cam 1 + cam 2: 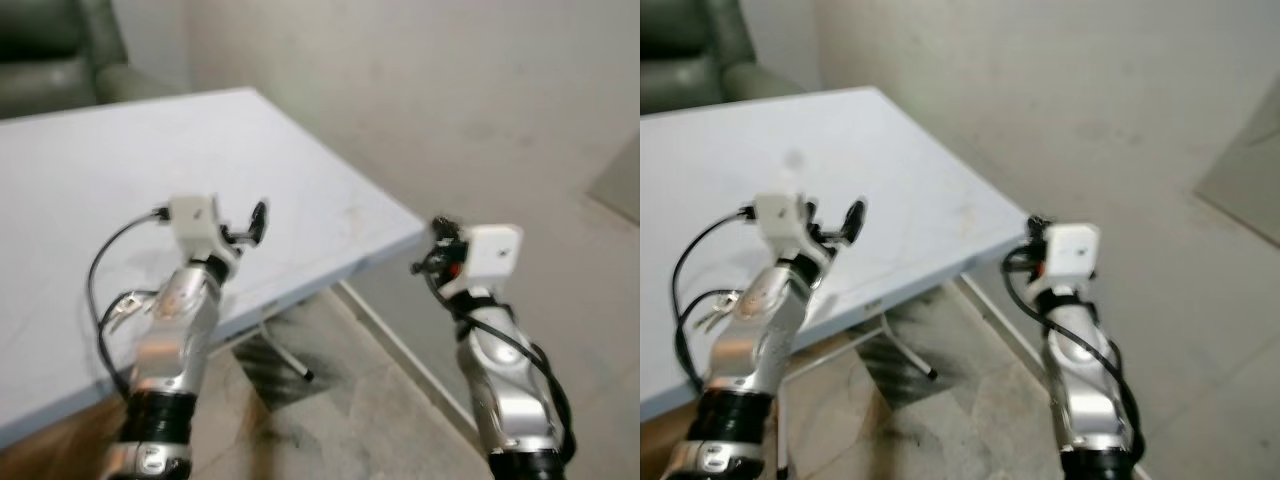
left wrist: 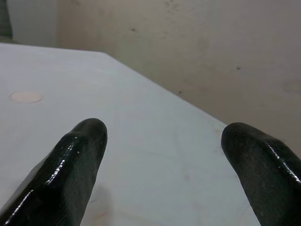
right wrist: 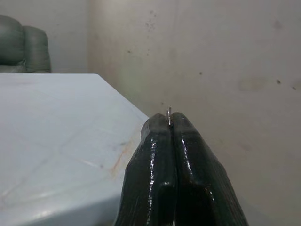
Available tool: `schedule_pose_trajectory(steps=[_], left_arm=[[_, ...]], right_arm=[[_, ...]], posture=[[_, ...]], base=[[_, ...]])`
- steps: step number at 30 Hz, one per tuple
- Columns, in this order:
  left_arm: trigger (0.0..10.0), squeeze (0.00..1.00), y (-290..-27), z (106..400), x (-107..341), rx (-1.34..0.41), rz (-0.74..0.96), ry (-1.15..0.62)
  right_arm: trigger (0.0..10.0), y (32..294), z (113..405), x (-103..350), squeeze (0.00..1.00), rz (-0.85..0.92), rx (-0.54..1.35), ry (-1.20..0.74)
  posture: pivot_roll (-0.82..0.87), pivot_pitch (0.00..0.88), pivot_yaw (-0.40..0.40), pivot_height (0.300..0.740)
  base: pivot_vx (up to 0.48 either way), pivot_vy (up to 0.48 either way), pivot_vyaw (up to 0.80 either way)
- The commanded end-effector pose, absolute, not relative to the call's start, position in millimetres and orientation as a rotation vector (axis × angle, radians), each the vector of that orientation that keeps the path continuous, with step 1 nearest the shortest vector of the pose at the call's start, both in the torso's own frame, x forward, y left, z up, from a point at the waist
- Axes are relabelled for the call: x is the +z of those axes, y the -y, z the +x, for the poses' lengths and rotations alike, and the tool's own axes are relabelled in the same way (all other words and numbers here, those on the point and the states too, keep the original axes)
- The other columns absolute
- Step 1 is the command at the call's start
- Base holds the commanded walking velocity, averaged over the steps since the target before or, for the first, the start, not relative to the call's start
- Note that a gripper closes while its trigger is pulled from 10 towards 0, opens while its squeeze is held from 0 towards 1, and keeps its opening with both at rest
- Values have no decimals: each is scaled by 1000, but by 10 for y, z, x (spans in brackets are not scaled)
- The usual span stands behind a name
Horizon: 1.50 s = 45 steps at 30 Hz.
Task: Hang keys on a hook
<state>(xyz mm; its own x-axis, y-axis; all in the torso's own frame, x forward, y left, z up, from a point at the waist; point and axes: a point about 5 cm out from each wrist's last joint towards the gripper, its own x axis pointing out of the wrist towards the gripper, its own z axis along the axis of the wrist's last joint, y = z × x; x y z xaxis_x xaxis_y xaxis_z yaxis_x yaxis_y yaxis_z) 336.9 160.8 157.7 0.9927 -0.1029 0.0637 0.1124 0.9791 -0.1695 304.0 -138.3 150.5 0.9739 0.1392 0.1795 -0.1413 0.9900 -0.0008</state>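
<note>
A table fills the left of the scene, its corner pointing right toward the wall behind it. An armchair stands at the table's far side. The left gripper hangs over the tabletop, and the right gripper sits off the table's corner, above the floor.

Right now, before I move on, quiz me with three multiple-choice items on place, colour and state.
1. Where is the left gripper?
A. over the table
B. over the floor
C. on the armchair

2. What colour is the armchair?
A. red
B. dark green
C. yellow

3. How do the right gripper's fingers stand?
A. wide apart
B. one bent aside
C. pressed together

Answers:
1. A: the left gripper hangs above the table.
2. B: the armchair behind the table is dark green.
3. C: the right gripper shows no gap between its fingers in the right wrist view.
</note>
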Motion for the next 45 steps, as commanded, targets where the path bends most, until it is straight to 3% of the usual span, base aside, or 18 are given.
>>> schedule_pose_trajectory(steps=[1,41,45], left_arm=[[10000,0,-1478,3371,1614,-138,-174,60],[10000,0,-1349,3342,1586,-181,-176,32],[10000,0,-1338,3338,1578,-192,-188,21]], right_arm=[[10000,1498,3039,1532,0,3,103,187],[10000,1546,3010,1566,0,-26,97,181],[10000,1539,2997,1590,0,12,112,198]], posture=[[152,0,-61,740],[149,0,-76,740],[149,0,-76,740]], base=[[0,0,-744],[0,0,-737],[0,0,0]])
